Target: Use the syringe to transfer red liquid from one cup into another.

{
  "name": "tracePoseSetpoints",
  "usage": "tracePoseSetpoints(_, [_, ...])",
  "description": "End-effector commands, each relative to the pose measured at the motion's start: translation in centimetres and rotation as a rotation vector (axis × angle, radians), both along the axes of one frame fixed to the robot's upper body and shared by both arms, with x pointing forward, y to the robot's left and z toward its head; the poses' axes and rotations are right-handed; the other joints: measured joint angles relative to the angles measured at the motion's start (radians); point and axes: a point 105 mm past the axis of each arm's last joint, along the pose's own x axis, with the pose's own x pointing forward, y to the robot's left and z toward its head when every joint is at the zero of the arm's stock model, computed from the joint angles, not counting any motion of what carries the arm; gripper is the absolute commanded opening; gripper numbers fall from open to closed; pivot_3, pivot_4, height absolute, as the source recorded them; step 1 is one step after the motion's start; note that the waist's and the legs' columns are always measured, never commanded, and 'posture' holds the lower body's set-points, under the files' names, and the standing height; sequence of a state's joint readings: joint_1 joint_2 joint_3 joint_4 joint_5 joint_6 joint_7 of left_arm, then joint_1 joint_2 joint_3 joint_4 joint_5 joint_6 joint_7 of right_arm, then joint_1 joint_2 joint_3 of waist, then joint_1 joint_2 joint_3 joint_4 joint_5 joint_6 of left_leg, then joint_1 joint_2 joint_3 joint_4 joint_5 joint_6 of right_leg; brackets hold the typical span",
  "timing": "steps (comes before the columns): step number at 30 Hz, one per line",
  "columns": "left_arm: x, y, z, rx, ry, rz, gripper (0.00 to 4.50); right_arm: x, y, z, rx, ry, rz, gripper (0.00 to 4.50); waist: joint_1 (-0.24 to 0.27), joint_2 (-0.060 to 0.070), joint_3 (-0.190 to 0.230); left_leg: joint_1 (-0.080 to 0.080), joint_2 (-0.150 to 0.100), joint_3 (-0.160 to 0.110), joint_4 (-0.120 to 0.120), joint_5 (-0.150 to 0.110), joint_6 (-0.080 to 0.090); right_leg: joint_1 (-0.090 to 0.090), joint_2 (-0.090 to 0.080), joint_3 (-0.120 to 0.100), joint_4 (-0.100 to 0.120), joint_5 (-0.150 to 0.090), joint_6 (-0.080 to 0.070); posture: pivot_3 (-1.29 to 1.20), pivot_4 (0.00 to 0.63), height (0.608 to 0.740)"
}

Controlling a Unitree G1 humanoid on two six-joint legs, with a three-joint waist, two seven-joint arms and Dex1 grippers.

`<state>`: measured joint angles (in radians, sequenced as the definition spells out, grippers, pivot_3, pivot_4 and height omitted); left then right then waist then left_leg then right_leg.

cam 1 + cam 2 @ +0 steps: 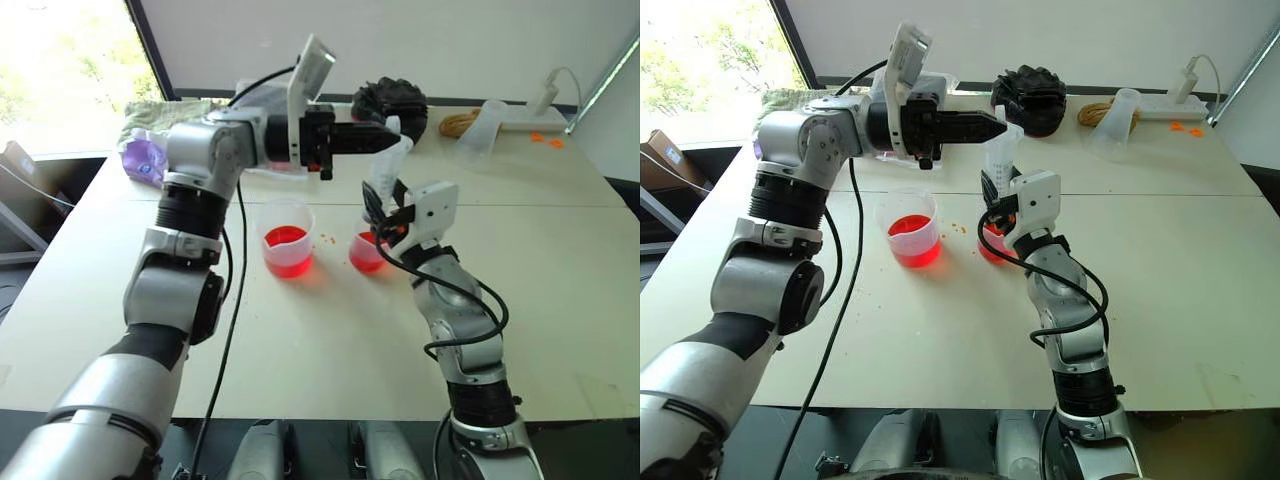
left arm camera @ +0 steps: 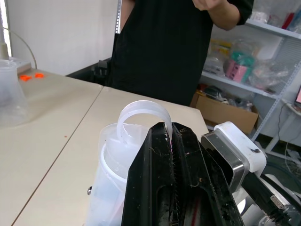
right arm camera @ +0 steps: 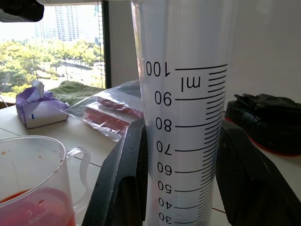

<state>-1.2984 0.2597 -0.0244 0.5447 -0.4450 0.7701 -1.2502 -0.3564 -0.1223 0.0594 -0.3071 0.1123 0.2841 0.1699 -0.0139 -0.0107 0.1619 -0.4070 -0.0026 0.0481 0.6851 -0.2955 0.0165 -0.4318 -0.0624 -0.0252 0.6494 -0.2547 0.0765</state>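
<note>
- From the left eye view I saw the syringe standing upright over the smaller cup, its barrel gripped low down by the right end effector; the left end effector reached in level from the left, its fingers clenched on the plunger's thumb ring at the top of the syringe; the larger cup stood on the counter just left of the smaller one, apart from it, and both held red liquid; small orange specks lay on the counter between and around the cups.
- The right eye view gave me the same arrangement; behind the cups I noted a black bundle and a clear cup standing upside down near the far edge.
- In the left wrist view I saw the two black fingers pressed together on the clear plunger ring; a person in a black top stood beyond the counter.
- In the right wrist view the graduated barrel sat clamped between the right fingers; I read no red liquid in the visible stretch of it; the larger cup's handle and red contents showed beside it.
</note>
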Motion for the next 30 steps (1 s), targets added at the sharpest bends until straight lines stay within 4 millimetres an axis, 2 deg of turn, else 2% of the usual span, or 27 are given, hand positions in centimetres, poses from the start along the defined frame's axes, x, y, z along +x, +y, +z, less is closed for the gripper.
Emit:
tracePoseSetpoints(1, [-0.7, -1.1, -1.2, 0.046, 0.018, -0.048, 0.03, -1.2, -0.3, 3.4, 0.031, -0.128, 0.009, 1.36, 0.0, 0.0, 0.0, 0.0, 0.0, 0.0, 0.0, 0.0, 0.0, 0.0, 0.0, 0.0, 0.0, 0.0, 0.0, 0.0, 0.15, 0.74])
tracePoseSetpoints(4, [-0.5, -0.8, -0.7, 0.029, 0.005, -0.025, 0.03, -1.3, -0.5, 3.3, 0.024, -0.121, 0.013, 1.36, 0.0, 0.0, 0.0, 0.0, 0.0, 0.0, 0.0, 0.0, 0.0, 0.0, 0.0, 0.0, 0.0, 0.0, 0.0, 0.0, 0.15, 0.74])
tracePoseSetpoints(7, [-0.2, -0.6, -0.4, 0.02, -0.002, 0.001, 0.77, -1.3, -0.6, 3.4, 0.02, -0.119, 0.018, 1.36, 0.0, 0.0, 0.0, 0.0, 0.0, 0.0, 0.0, 0.0, 0.0, 0.0, 0.0, 0.0, 0.0, 0.0, 0.0, 0.0, 0.15, 0.74])
tracePoseSetpoints(13, [-0.2, 0.1, 0.2, 0.002, -0.03, 0.012, 3.1, -1.3, -0.8, 3.6, 0.018, -0.116, 0.026, 1.36, 0.0, 0.0, 0.0, 0.0, 0.0, 0.0, 0.0, 0.0, 0.0, 0.0, 0.0, 0.0, 0.0, 0.0, 0.0, 0.0, 0.15, 0.74])
tracePoseSetpoints(19, [0.1, 2.2, 1.2, -0.02, -0.054, 0.067, 3.1, -1.6, -0.9, 3.9, 0.021, -0.116, 0.042, 1.36, -0.003, 0.0, 0.0, 0.0, 0.0, 0.0, 0.0, 0.0, 0.0, 0.0, 0.0, 0.0, 0.0, 0.0, 0.0, 0.0, 0.15, 0.74])
tracePoseSetpoints(25, [1.2, 7.9, 3.1, -0.019, -0.067, 0.239, 3.1, -1.7, -0.9, 3.8, 0.032, -0.108, 0.048, 1.36, -0.005, 0.0, 0.0, 0.0, 0.0, 0.0, 0.0, 0.0, 0.0, 0.0, 0.0, 0.0, 0.0, 0.0, 0.0, 0.0, 0.15, 0.74])
tracePoseSetpoints(27, [0.9, 9.3, 1.9, 0.067, -0.081, 0.247, 3.1, -1.8, -1.0, 3.8, 0.034, -0.105, 0.048, 1.36, -0.003, 0.0, 0.0, 0.0, 0.0, 0.0, 0.0, 0.0, 0.0, 0.0, 0.0, 0.0, 0.001, 0.0, 0.0, 0.0, 0.15, 0.74])
tracePoseSetpoints(30, [0.1, 10.3, -1.4, 0.27, -0.121, 0.205, 3.1, -1.8, -1.3, 3.8, 0.035, -0.101, 0.05, 1.36, 0.003, 0.001, 0.0, 0.001, 0.0, 0.0, 0.0, 0.0, -0.001, 0.0, 0.0, 0.0, 0.001, 0.0, 0.0, 0.0, 0.15, 0.74])
